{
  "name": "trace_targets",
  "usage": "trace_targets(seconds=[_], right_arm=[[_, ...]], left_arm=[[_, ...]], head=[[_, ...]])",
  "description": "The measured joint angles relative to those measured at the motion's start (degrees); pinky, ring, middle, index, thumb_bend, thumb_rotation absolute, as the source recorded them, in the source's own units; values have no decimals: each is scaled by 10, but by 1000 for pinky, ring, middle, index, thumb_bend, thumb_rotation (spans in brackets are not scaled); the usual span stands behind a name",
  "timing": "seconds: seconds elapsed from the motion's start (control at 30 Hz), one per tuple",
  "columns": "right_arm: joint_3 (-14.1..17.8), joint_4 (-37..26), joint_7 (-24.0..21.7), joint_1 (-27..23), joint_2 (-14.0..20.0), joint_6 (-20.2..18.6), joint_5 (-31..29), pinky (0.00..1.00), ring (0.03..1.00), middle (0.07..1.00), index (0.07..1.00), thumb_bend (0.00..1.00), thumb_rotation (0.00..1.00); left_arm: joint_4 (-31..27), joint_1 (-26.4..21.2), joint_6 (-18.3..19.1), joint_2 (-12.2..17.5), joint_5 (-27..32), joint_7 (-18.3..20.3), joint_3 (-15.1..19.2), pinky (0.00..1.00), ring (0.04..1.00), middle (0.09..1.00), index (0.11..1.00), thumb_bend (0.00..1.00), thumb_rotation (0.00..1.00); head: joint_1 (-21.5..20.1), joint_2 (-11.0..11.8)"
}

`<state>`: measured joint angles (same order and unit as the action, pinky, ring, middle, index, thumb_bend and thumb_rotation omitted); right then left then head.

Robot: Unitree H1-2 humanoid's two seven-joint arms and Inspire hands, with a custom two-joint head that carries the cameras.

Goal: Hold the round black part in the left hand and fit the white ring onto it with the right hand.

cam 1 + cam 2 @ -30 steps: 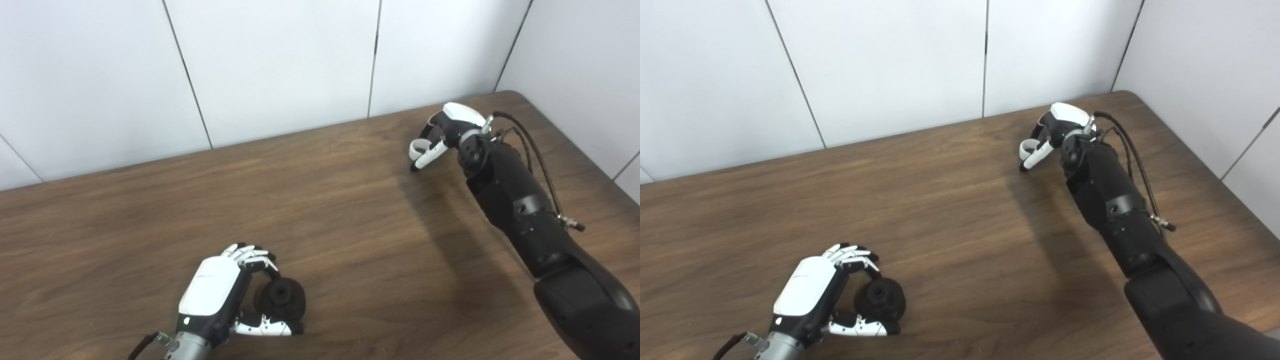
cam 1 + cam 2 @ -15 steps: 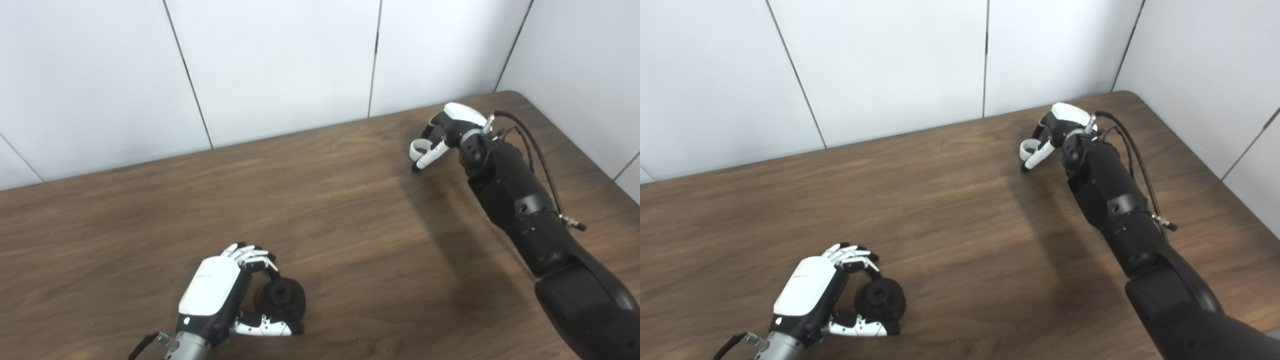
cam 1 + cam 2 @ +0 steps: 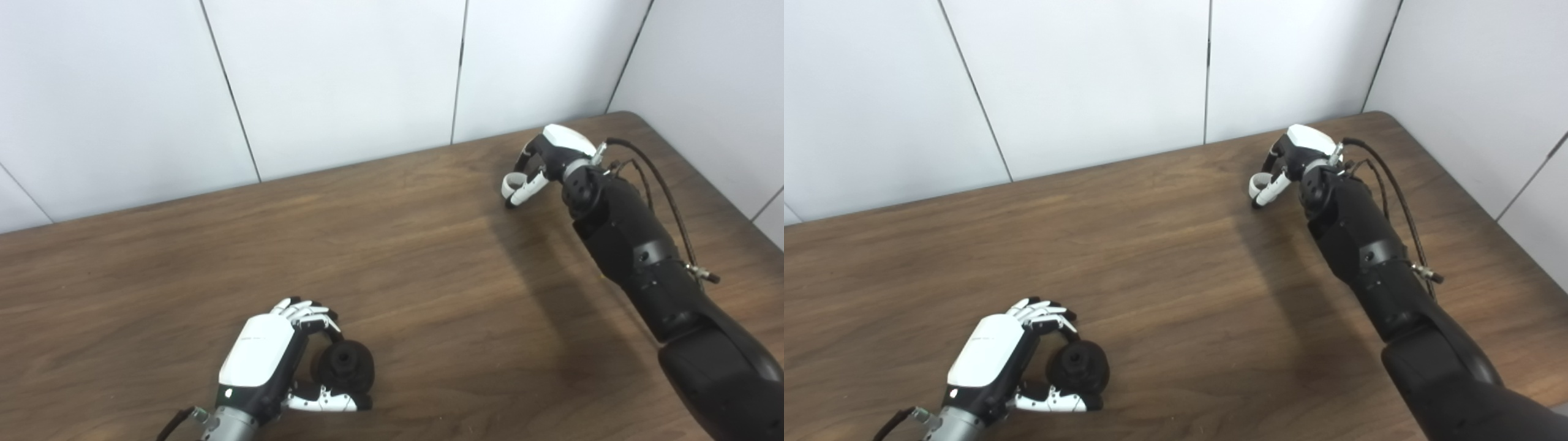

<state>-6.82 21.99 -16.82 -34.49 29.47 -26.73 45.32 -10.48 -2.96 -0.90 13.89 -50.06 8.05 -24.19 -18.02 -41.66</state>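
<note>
Low at the front left, my left hand is shut on the round black part, which has a hole in its face and rests close to the table. Far off at the back right, my right hand is shut on the white ring, pinched between thumb and fingers just above the wood. The two hands are wide apart. Part of the ring is hidden by the thumb.
The brown wooden table runs to white wall panels at the back and on the right. Its rounded back right corner lies just beyond my right hand. A black cable loops along my right forearm.
My right hand has closed slightly on the white ring. The left hand and the black part have not moved.
</note>
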Motion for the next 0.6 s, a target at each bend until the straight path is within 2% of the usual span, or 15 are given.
trace_targets(seconds=[0.3,0.47,0.6], right_arm=[[-11,-24,7,17,16,1,-12,956,962,843,486,523,133],[-27,-105,-11,49,29,3,-22,988,971,847,487,523,134],[-36,-205,-31,55,33,3,-23,1000,973,846,486,524,135]], left_arm=[[-1,0,0,0,0,1,0,927,843,757,484,523,52],[-2,0,2,0,0,3,1,924,843,758,484,523,52],[-2,0,4,0,-3,2,0,927,844,759,484,523,53]], head=[[11,-3],[19,-6],[32,-7]])
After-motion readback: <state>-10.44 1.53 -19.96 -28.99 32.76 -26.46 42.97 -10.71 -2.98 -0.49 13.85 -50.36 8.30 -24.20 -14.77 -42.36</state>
